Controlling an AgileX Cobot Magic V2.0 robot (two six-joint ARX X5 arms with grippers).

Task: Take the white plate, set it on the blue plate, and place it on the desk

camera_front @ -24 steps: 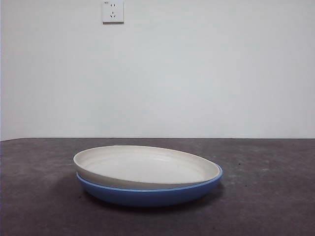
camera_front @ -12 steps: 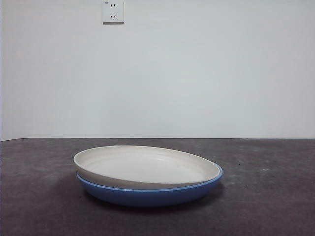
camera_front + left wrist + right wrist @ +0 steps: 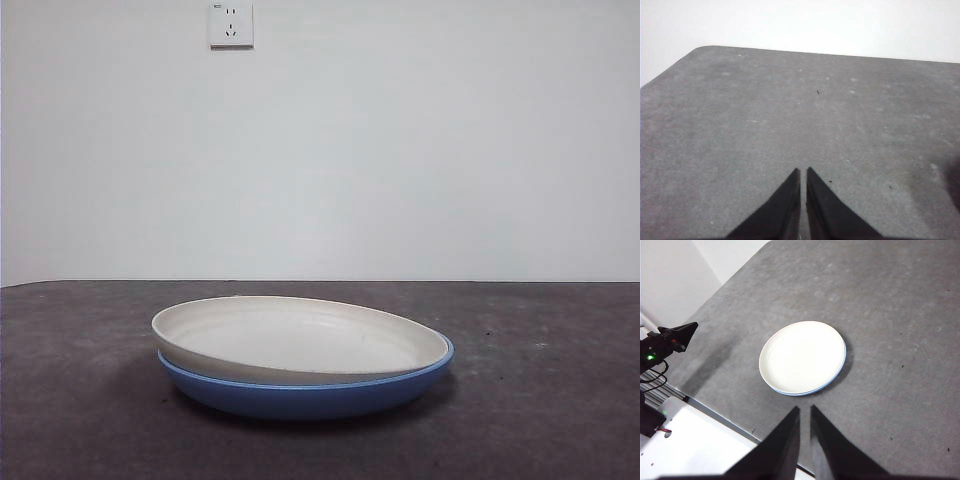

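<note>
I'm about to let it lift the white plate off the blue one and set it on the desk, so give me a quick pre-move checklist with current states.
1. White plate seated in blue plate: ok, though it sits a little tilted and off-centre in the front view.
2. Both plates resting on the desk: ok.
3. Right gripper clear of the plates, high above them: ok.
4. Right gripper ready to take the rim: not ok, jaws nearly closed.
5. Left gripper out of the way, over bare desk: ok.
6. Free desk beside the stack for set-down: ok.
</note>
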